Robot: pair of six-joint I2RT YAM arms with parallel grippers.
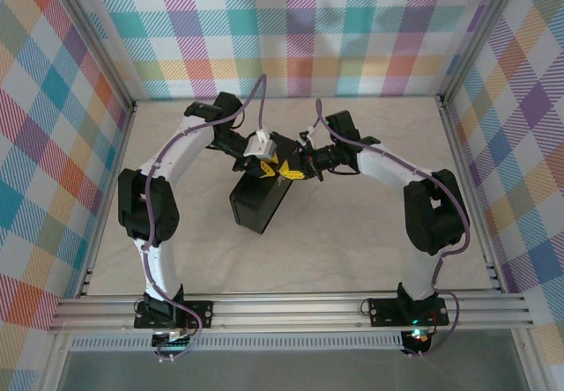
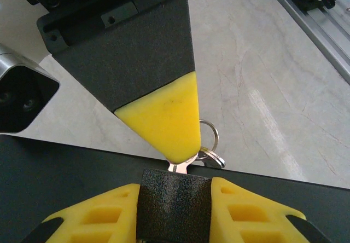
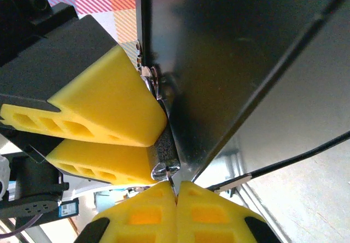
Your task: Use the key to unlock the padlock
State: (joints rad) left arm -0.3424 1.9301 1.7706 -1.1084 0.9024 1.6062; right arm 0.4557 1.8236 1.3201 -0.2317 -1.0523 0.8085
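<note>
The padlock [image 2: 174, 210], a small dark speckled-grey block, sits clamped between the yellow fingers of my left gripper [image 2: 174, 191], just above the dark box [image 2: 60, 172]. The key [image 2: 182, 166] is thin and silvery and enters the padlock's end. A key ring [image 2: 211, 138] hangs from its head. My right gripper [image 3: 176, 191] is shut on the key [image 3: 174, 178], with the padlock [image 3: 167, 152] right in front of it. From above, both grippers meet over the box [image 1: 256, 206]: the left gripper [image 1: 264, 158] and the right gripper [image 1: 295, 169].
The box [image 3: 240, 51] lies tilted mid-table under both wrists. A second small key [image 2: 212, 157] dangles from the ring. Pale bare tabletop [image 1: 352, 241] surrounds the box. Plaid walls enclose three sides, and an aluminium rail [image 1: 291, 307] runs along the near edge.
</note>
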